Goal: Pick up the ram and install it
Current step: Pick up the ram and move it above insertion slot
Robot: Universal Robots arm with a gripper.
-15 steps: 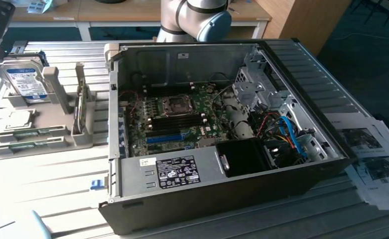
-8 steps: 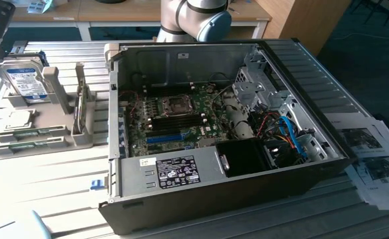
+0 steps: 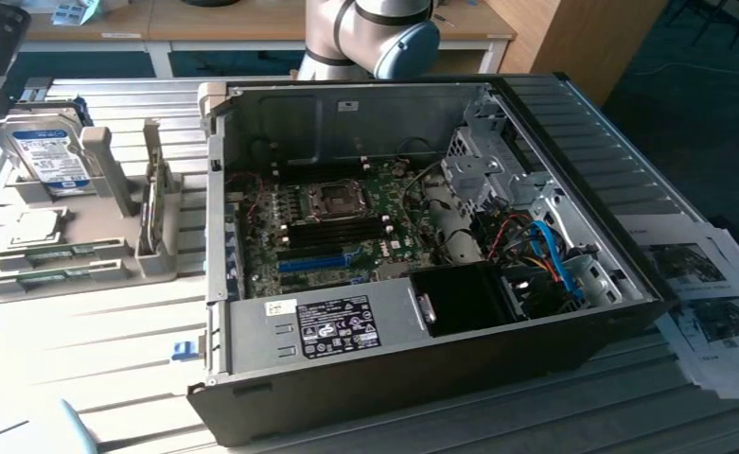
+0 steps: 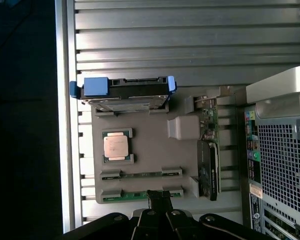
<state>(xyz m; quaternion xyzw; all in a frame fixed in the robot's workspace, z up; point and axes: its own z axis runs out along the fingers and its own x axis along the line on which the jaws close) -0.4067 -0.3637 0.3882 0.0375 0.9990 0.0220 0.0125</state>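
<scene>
The pincer [image 4: 159,196] looks pinched together, its tip cutting across the ram [image 4: 132,194] and hiding part of that stick; whether they touch I can't tell. The ram lies in the outermost slot of the grey holder [image 4: 150,145], beside the open computer case [image 3: 382,402]

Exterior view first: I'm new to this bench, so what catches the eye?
The open computer case dominates the middle, its motherboard exposed. On the exterior view's left, a grey holder carries an upright hard drive. In the wrist view the shut gripper hangs near a ram stick in that holder.
</scene>
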